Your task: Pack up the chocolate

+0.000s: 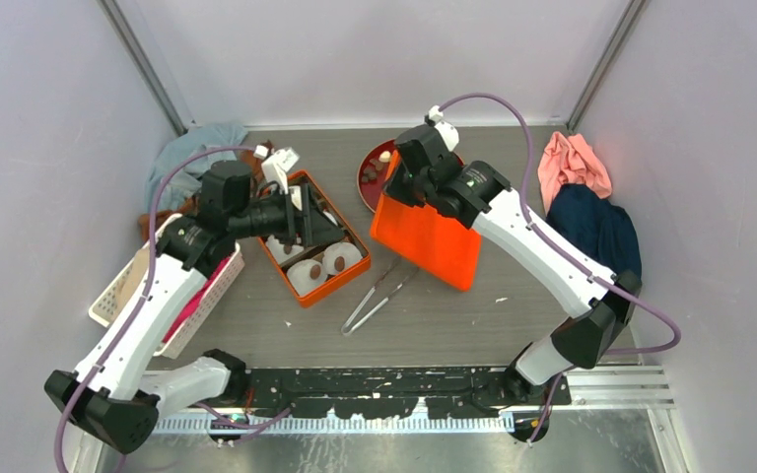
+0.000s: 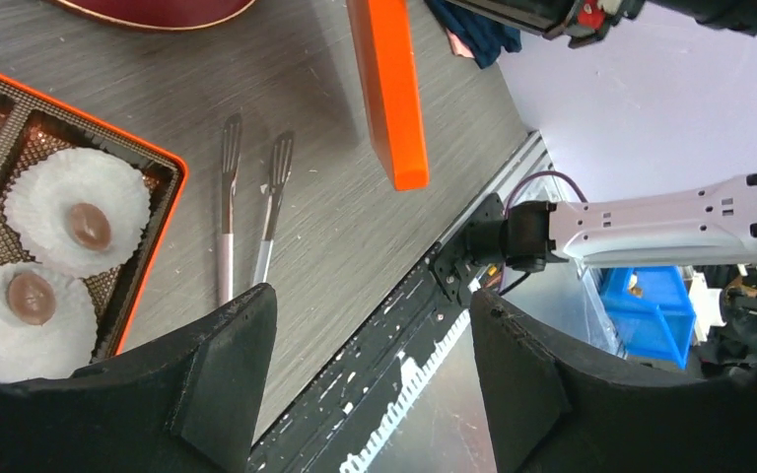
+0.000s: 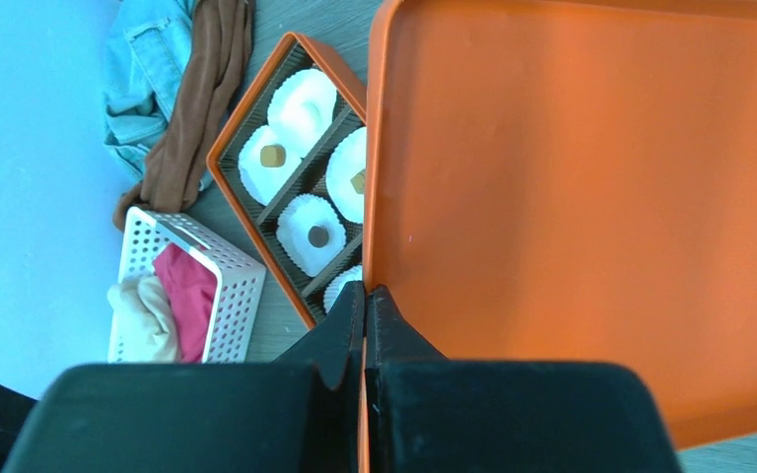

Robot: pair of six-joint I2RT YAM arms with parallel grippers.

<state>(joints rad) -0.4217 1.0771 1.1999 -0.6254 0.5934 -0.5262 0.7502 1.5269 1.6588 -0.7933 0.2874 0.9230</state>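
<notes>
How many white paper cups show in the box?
5 paper cups in the right wrist view: top, left, middle, lower, one half behind the orange lid, which may hide more.

Light even and diffuse, from above. Top view bright, with faint soft shadows on the grey tabletop (image 1: 453, 325). Right wrist view: heavy blue cast on the wall (image 3: 20, 197); orange lid (image 3: 591, 197) saturated and flat. Jaws near-black and soft-focus in both wrist views. Left wrist view: tabletop grain crisp.
</notes>
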